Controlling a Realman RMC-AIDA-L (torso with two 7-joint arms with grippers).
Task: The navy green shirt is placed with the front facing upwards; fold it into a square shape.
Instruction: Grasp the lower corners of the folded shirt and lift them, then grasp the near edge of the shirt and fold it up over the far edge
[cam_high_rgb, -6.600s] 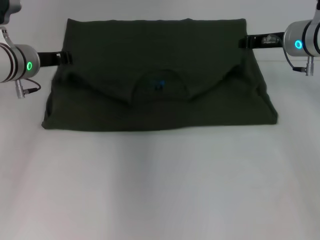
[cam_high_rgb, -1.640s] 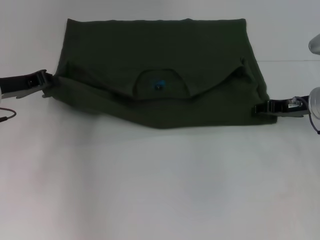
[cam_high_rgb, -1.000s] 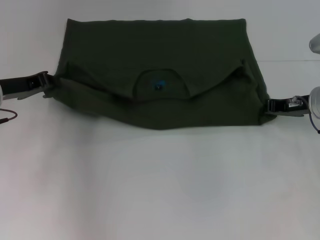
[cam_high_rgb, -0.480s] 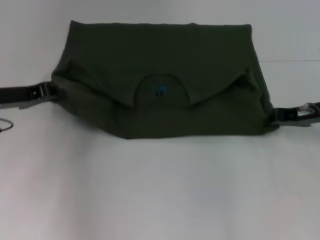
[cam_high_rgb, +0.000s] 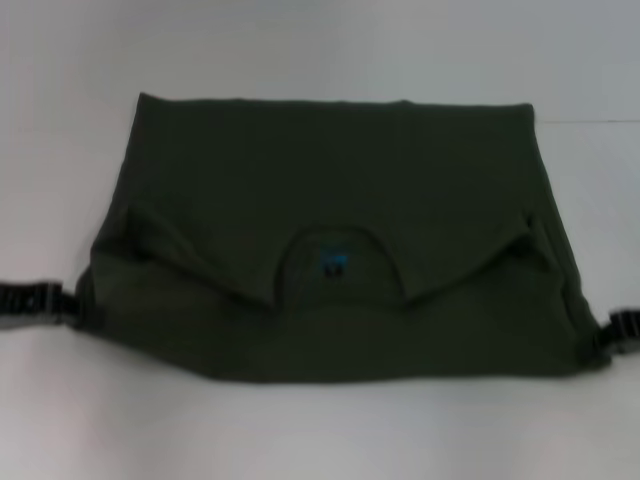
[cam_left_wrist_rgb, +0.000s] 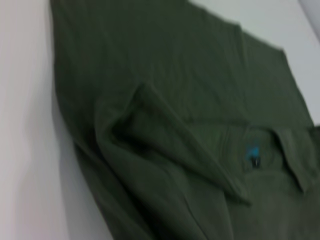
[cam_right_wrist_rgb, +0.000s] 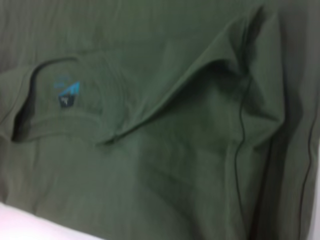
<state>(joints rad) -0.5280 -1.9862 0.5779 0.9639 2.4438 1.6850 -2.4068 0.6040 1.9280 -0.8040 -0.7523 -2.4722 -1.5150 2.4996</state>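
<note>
The navy green shirt (cam_high_rgb: 330, 180) lies on the white table, folded into a wide band with its plain back up. The collar opening and blue neck label (cam_high_rgb: 333, 262) show in the middle. My left gripper (cam_high_rgb: 62, 302) holds the shirt's near left corner and my right gripper (cam_high_rgb: 600, 340) holds its near right corner, each shut on the cloth at the frame's edge. In the left wrist view the shirt (cam_left_wrist_rgb: 175, 100) shows a folded sleeve ridge and the label (cam_left_wrist_rgb: 251, 152). The right wrist view is filled by the shirt (cam_right_wrist_rgb: 150, 150) with the label (cam_right_wrist_rgb: 67, 92); no fingers show.
The bare white table (cam_high_rgb: 300, 430) stretches in front of the shirt and in a strip behind it. Nothing else stands on it.
Both grippers have moved toward me, dragging the shirt along the table. The whole shirt now lies closer, and its near edge has been pulled straighter.
</note>
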